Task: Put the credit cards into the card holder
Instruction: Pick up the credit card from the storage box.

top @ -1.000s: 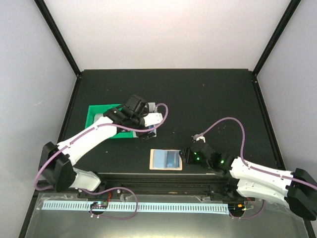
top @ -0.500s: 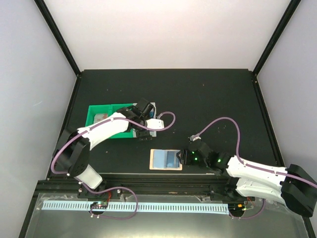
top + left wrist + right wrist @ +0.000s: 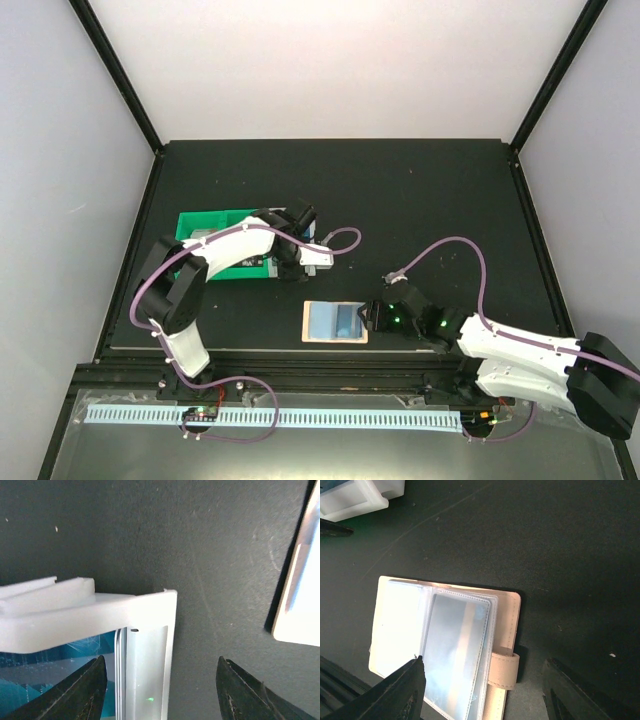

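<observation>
In the top external view, the card holder (image 3: 335, 322) is seen lying open on the surface (image 3: 430, 200) at lower centre, close to the front edge. A bluish sheen is shown inside it, but whether a card is already lodged there cannot be told. The left arm (image 3: 225, 248) is stretched over the white bin (image 3: 316, 262), which sits just right of the green bin (image 3: 205, 225). The right pincer (image 3: 380, 315) is placed just right of the holder. Wide bare surface is left in the upper and right parts of the frame, while only a short strip lies between the white bin and the holder.

In the left wrist view, the credit cards (image 3: 40, 672) are seen as a blue patch inside the white bin at lower left; their number cannot be told. The left pincer (image 3: 161, 662) is spread with nothing grasped, and the bin's corner wall stands between its fingers. That wall is judged an edge to be cleared before a clean pinch is possible. Dark bare surface fills the upper part of the frame.

In the right wrist view, the holder occupies the lower left, its clear sleeves (image 3: 455, 645) fanned and its strap tab (image 3: 502, 670) turned toward lower centre. The right pincer is released, spread above the holder's lower part, with nothing clamped. Bare surface is open above and to the right. Lifting a card from the bin, carrying it over and sliding it into a sleeve are judged still to be done.
</observation>
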### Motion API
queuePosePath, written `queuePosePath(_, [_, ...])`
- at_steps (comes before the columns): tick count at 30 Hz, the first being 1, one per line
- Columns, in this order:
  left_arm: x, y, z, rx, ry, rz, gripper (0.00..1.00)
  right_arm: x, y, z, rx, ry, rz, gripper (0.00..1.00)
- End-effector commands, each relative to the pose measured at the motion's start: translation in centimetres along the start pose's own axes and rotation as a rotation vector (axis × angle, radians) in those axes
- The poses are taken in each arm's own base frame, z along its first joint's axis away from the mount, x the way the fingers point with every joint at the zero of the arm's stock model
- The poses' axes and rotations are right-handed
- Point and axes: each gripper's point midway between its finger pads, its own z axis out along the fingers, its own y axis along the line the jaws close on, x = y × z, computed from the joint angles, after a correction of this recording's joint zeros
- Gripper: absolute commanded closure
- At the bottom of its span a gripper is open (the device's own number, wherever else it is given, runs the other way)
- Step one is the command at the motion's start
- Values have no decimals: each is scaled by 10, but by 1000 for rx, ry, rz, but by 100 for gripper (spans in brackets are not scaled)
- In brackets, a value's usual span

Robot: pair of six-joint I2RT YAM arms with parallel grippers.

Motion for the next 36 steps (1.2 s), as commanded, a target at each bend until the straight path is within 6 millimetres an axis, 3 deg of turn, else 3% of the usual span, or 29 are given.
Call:
queuePosePath(1, [-10,-10,-18,76,-49,-12,39,-3,-3,-1,-1,-19,8,35])
queuePosePath(3, [-8,-11,-20,79,-50,-12,40,-3,-4,-2,1,-23,9,35])
queuePosePath(11, [-6,-13,-23,101,-47,-14,61,-3,-4,-2,4,-22,4,35])
queuePosePath(21, [-7,-10,-35,85,-50,-16,63,-4,-4,-3,6,-23,-4,36])
queuePosePath(31, [-7,-9,-39,78,-56,-12,72,-4,-4,-2,8,-21,-4,36])
queuePosePath(36, [1,-1,-26,44,-9,-25,60,-4,-4,-1,10,-20,-5,36])
